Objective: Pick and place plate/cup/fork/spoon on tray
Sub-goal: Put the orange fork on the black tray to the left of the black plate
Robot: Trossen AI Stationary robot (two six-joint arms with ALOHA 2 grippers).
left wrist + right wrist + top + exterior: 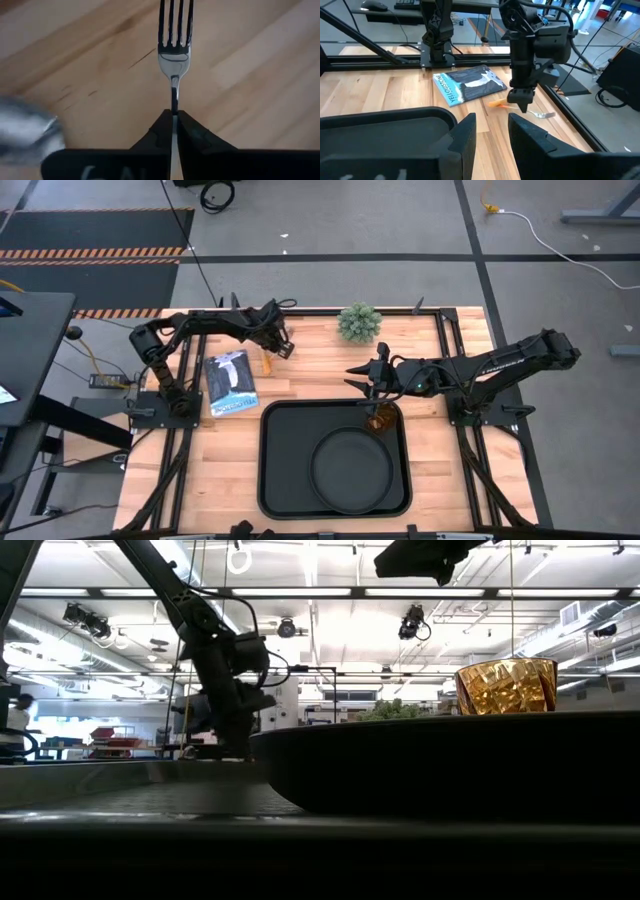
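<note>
Large black rectangular tray (275, 470) with rounded corners sits on the near middle of the pale wooden table (220, 465). Round matte black plate (352, 472) lies inside it, toward the tray's near right. Small translucent amber-orange cup (380, 418) stands upright in the tray's far right corner, just beyond the plate's rim; in the low view the cup (506, 686) rises above the dark rim of the plate.

Left gripper (283, 346) is down at the table's far left, beyond the tray. Its fingers (161, 129) are pressed together on the small fork (174, 47) with silver metal head, clamped at the neck just behind the head, tines pointing away over bare wood. From the right wrist view the orange handle and silver head of the fork (542, 114) show either side of that gripper's tip (521, 106), low on the boards.

Right gripper (366, 383) hangs over the tray's far right edge, just above and beside the cup, fingers (465, 137) apart, holding nothing.

Surroundings: a dark blue-and-white printed booklet (230, 382) lies flat left of the tray, between the left arm's base and the fork. A small green potted plant (359, 322) stands at the far edge, between the two grippers. Spoon: cannot be made out; a blurred silvery shape (22, 127) beside the left gripper cannot be identified.
</note>
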